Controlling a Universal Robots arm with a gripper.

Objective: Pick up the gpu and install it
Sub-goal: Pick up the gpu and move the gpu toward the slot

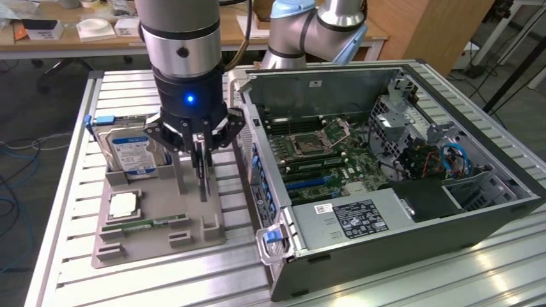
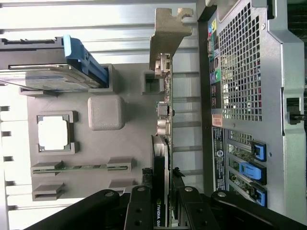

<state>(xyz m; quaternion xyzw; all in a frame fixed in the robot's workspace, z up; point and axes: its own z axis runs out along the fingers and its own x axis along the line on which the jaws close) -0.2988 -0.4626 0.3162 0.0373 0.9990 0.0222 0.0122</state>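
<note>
Lettering on gpu (image 2: 160, 160) reads "NVIDIA QU"; jaws clamp gpu.

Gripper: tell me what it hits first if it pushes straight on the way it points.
The gpu, on edge directly under the gripper and apparently clamped by it; beyond that, the grey tray.

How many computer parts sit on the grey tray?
3: hard drive at the far end, chip in the middle, memory stick nearer the camera; the gpu is held upright beside the case, in the gripper.

The jaws hide part of the gpu (image 2: 162, 127); the hard drive (image 2: 43, 72) is cropped.
</note>
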